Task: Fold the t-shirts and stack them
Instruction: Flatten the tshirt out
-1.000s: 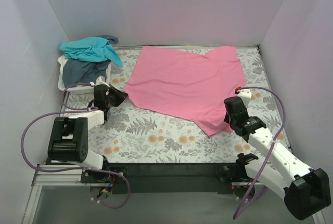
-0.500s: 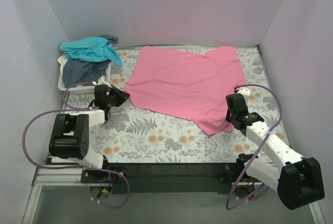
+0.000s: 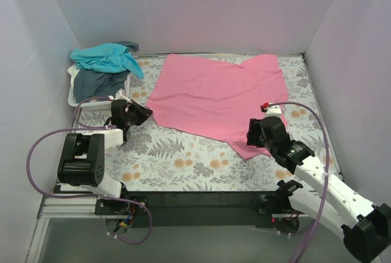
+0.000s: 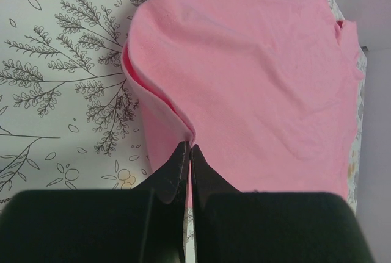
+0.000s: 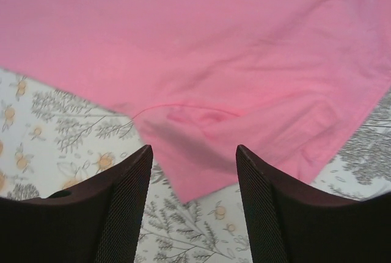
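— Pink t-shirt [image 3: 220, 95]: where is it held?
— Spread on the floral desk [image 3: 183, 160], it is pinched at its left edge by the closed left hand [image 4: 188, 153]; the right hand [image 5: 193, 153] is half open over the near corner.
— What might be spoiled?
— Soft, limp cotton could be bunched if one side is pulled alone.
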You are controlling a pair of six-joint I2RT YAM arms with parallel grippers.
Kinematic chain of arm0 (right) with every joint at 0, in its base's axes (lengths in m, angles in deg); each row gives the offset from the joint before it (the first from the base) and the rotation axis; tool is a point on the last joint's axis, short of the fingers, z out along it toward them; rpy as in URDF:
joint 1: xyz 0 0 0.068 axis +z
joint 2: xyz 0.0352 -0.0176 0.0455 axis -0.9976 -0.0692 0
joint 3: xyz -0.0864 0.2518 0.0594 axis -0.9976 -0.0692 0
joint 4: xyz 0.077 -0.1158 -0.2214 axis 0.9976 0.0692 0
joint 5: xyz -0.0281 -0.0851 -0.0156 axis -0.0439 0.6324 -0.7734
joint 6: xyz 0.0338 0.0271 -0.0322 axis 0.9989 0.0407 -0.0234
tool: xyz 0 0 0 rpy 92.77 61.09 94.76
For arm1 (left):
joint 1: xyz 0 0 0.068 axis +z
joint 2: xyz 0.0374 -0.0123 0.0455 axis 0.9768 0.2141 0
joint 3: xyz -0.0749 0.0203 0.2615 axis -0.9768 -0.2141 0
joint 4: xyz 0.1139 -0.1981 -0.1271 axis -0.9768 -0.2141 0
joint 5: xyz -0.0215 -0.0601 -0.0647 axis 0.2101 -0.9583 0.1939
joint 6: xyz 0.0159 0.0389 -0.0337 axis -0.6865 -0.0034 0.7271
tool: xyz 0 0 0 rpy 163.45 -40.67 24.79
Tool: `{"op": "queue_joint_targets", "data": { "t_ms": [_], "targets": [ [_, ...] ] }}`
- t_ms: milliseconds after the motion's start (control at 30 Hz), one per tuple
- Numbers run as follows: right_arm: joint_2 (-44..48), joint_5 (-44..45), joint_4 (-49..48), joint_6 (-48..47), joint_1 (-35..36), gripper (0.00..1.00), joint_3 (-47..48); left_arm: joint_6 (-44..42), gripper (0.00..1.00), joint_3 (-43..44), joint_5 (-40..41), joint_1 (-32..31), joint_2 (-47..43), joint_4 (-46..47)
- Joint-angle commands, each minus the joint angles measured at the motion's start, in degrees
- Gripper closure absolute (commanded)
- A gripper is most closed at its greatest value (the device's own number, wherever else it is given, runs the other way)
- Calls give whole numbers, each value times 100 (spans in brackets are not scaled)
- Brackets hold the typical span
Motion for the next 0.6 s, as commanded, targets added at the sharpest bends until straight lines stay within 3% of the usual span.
{"op": "queue_joint_targets", "data": {
  "t_ms": [0, 200, 567],
  "targets": [
    [-395, 31, 98, 517, 780, 49, 29, -103, 100, 171, 48, -31, 19, -27],
    [-923, 366, 63, 571, 1204, 52, 135, -103, 100, 154, 66, -31, -60, -71],
    [-924, -179, 98, 1072, 1362, 55, -445, -130, 100, 171, 163, -31, -16, -132]
  ]
}}
